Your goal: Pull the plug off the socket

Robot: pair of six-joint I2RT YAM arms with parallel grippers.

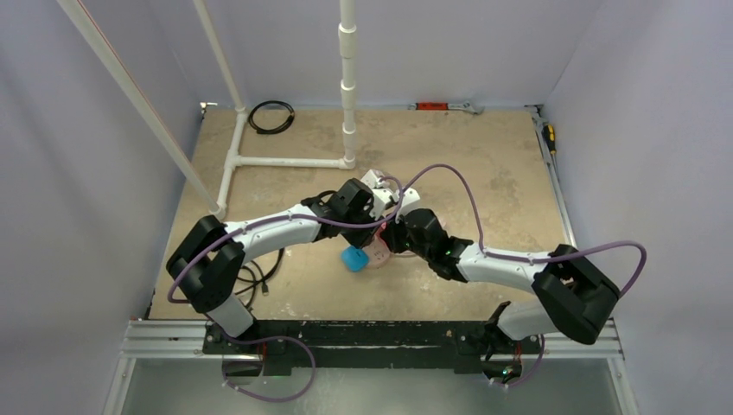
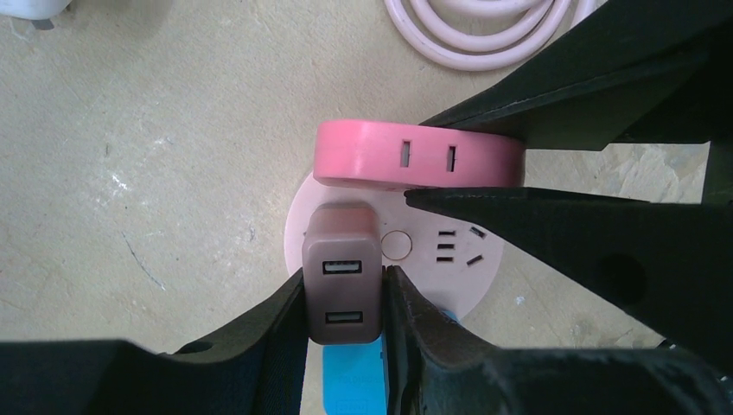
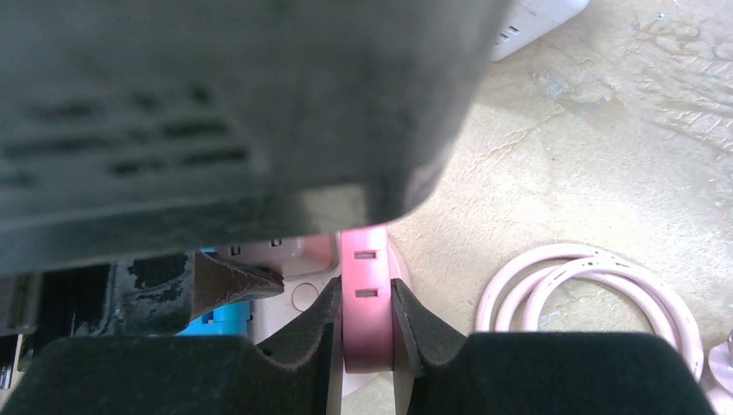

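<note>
The plug (image 2: 341,246), a small square pink block with two USB ports, sits on the flat pale-pink round socket (image 2: 454,281). My left gripper (image 2: 345,277) is shut on the plug, one finger on each side. Beside the plug, a deeper pink flat disc (image 2: 372,156) with two slots in its rim stands on edge on the socket. My right gripper (image 3: 366,283) is shut across this disc (image 3: 365,246). In the top view both grippers meet over the socket (image 1: 381,258) at mid-table. The socket's coiled pink cord (image 3: 588,298) lies to the right.
A blue block (image 2: 354,380) lies against the socket's left side. A white power strip (image 3: 536,22) sits just beyond. White pipe frame (image 1: 285,162) and a black cable coil (image 1: 270,117) are at the back left; a screwdriver (image 1: 549,138) lies at the right edge.
</note>
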